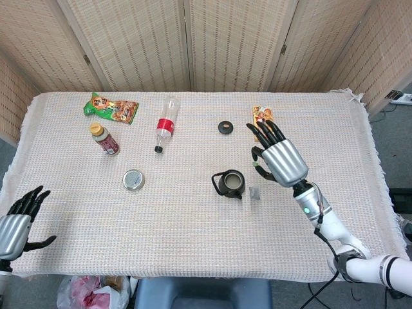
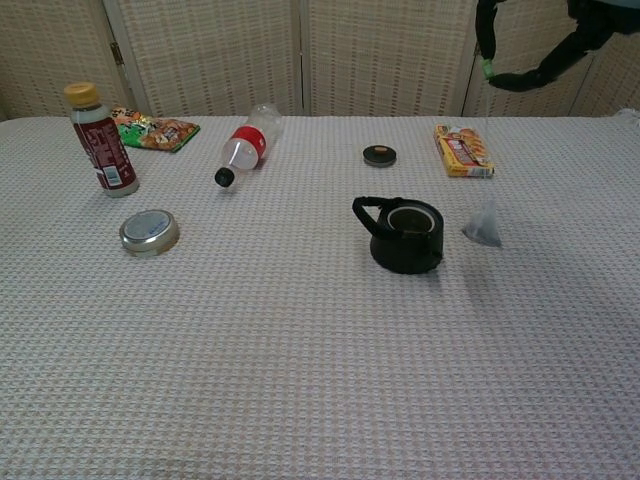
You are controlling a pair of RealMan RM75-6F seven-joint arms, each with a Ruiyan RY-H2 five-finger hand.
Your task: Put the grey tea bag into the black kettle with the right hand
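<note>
Now the grey tea bag (image 2: 484, 226) dangles just right of the black kettle (image 2: 404, 234).
Right hand (image 1: 278, 159) pinches its string overhead.

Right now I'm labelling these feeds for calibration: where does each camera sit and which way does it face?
Head view: high above the near edge, looking steeply down on the table; shows left hand and right hand with its forearm.
Chest view: low at the near edge, looking across toward the screens; only the right hand at the top.
Shared: black kettle, grey tea bag, right hand.
</note>
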